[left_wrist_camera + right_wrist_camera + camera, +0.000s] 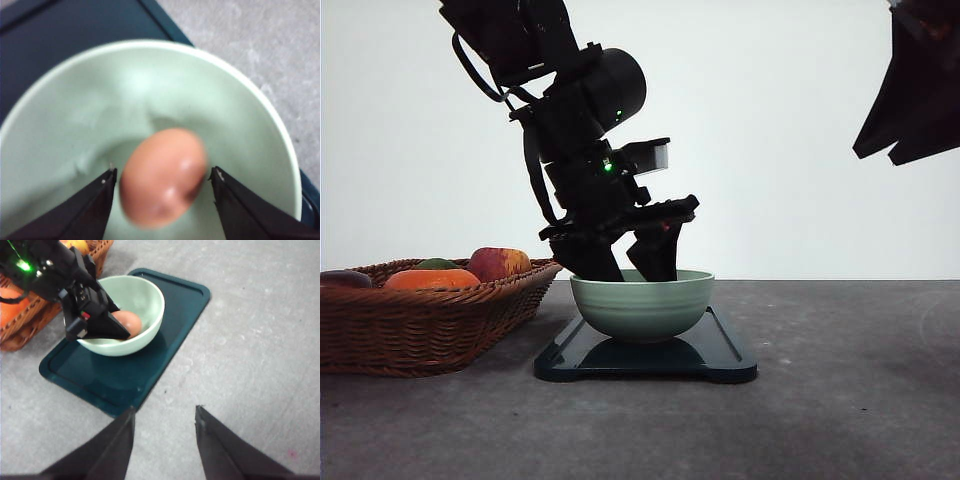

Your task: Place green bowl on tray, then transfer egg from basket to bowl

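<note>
Reaching down into the round pale sage-green ceramic bowl (642, 303) with the left gripper (162, 187), jaws spread wide, a gap showing on each side of the small smooth brownish-orange egg (164, 176). Lying released inside the bowl, that egg. Sitting squarely on the flat rectangular dark navy tray (130, 370), the bowl. Standing just beside the tray, the wide dark brown woven wicker basket (420, 320), carrying a red-yellow apple (498, 263) and a bright orange fruit (432, 279). Hovering well above the grey table (250, 340), the right gripper (165, 417), fingers parted and holding nothing.
</note>
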